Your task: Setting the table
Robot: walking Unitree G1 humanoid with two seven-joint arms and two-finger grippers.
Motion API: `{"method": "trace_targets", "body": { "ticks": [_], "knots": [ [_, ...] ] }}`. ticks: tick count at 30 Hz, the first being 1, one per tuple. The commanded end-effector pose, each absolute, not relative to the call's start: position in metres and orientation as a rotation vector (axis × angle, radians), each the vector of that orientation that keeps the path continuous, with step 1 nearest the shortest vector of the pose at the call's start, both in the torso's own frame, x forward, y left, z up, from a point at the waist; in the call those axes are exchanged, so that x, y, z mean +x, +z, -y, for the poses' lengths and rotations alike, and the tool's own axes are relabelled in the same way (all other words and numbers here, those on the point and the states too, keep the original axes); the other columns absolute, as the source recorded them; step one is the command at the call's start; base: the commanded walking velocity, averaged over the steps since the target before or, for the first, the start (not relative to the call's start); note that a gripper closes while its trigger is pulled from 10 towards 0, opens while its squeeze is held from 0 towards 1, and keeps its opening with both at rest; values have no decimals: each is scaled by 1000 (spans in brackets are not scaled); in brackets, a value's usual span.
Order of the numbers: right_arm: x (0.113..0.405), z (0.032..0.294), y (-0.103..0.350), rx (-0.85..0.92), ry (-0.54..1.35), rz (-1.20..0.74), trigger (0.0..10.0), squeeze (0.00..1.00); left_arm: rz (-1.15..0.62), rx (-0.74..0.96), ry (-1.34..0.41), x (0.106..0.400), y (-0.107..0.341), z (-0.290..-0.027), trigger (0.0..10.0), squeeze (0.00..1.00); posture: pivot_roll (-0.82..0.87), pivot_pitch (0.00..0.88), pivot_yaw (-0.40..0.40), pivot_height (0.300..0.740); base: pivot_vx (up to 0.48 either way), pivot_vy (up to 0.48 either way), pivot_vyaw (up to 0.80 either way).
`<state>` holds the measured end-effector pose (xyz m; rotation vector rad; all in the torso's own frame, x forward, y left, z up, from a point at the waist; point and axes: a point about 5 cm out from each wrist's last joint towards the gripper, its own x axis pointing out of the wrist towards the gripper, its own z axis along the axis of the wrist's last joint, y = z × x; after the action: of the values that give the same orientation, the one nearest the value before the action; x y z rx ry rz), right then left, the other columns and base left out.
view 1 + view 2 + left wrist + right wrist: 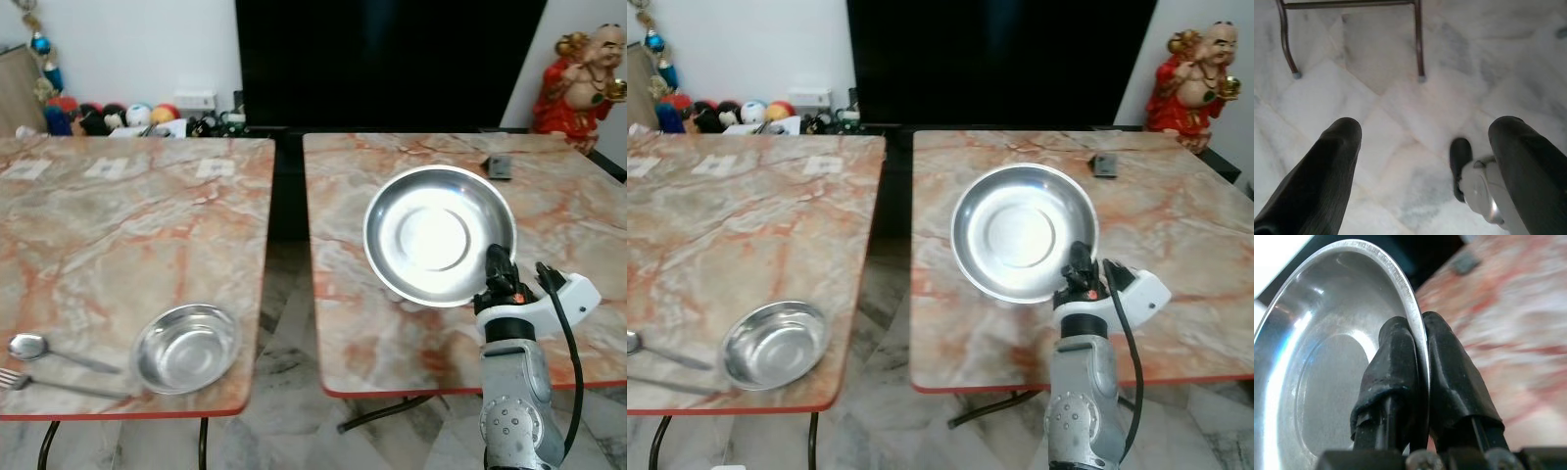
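Note:
My right gripper (498,264) is shut on the rim of a round steel plate (439,233), holding it tilted above the right marble table (558,215). In the right wrist view the two black fingers (1400,357) pinch the plate's edge (1410,298). A small steel bowl (186,347) sits near the front edge of the left table (118,225), with a spoon (39,350) and a fork (49,384) to its left. My left gripper (1425,147) hangs open over the marble floor.
A small dark object (500,165) lies at the back of the right table. A narrow gap separates the two tables. A black TV screen (392,59) stands behind, a red figurine (583,83) at back right, toys (108,117) at back left.

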<state>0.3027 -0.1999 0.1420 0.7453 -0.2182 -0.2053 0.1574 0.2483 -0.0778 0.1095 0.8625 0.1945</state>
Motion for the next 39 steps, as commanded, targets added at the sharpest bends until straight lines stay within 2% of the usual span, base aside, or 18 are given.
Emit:
{"method": "trace_targets", "body": {
  "ticks": [1, 16, 23, 27, 31, 39],
  "knots": [
    [302, 213, 142, 754, -275, 239, 10000, 0, -896, 100, 191, 150, -82, -247, 10000, 0, -35, 0, -6, 740, 0, -319, 0],
    [303, 230, 129, 759, -420, 205, 10000, 0, -949, 96, 205, 139, -86, -253, 10000, 0, -30, 0, -6, 740, 0, -314, 0],
    [308, 241, 121, 765, -518, 176, 10000, 0, -972, 87, 212, 135, -87, -254, 10000, 0, -31, 0, -4, 740, 0, 0, 0],
    [317, 244, 112, 839, -570, 137, 10000, 0, -983, 86, 212, 133, -88, -255, 10000, 0, -25, 0, -1, 740, 0, 0, 0],
    [322, 243, 110, 823, -580, 115, 10000, 0, -988, 85, 214, 132, -88, -256, 10000, 0, -22, 0, 1, 740, 0, 0, 0],
    [342, 223, 104, 821, -530, 41, 10000, 0, -1000, 85, 222, 130, -88, -258, 10000, 0, -10, 0, 4, 740, 0, 0, 0]
  ]
}}
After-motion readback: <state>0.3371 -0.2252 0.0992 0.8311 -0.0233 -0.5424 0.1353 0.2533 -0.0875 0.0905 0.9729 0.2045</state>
